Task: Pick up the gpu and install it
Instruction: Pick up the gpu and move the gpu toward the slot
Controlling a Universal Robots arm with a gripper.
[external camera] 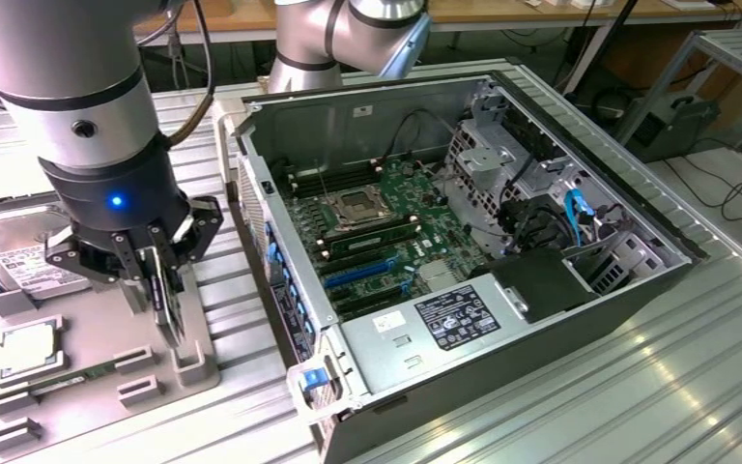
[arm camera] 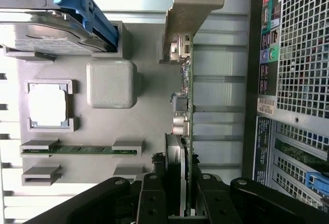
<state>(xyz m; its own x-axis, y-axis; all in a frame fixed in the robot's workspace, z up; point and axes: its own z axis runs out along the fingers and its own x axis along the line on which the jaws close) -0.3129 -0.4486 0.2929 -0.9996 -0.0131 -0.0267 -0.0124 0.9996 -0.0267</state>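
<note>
The gpu (arm camera: pixel 187 111) is seen edge-on in the wrist view. It is a thin green card with a silver end bracket (arm camera: pixel 191 8) and a round black fan beside the fingers. My gripper (arm camera: pixel 178 185) is shut on the card's fan end, one finger on each face. In the exterior view the gripper (external camera: pixel 161 290) hangs over the grey parts tray (external camera: pixel 100 329) at the exterior view's left. The gpu (external camera: pixel 169 314) stands upright below it, close to the tray's holder blocks. Whether its lower edge touches the tray I cannot tell.
On the tray lie a silver hard drive (external camera: pixel 23 261), a CPU (external camera: pixel 26 353) and a memory stick (external camera: pixel 55 382). The open computer case (external camera: pixel 564 290) lies at the exterior view's right, its green motherboard (external camera: pixel 371 232) exposed. The case's rear panel (arm camera: pixel 298 54) is near the card.
</note>
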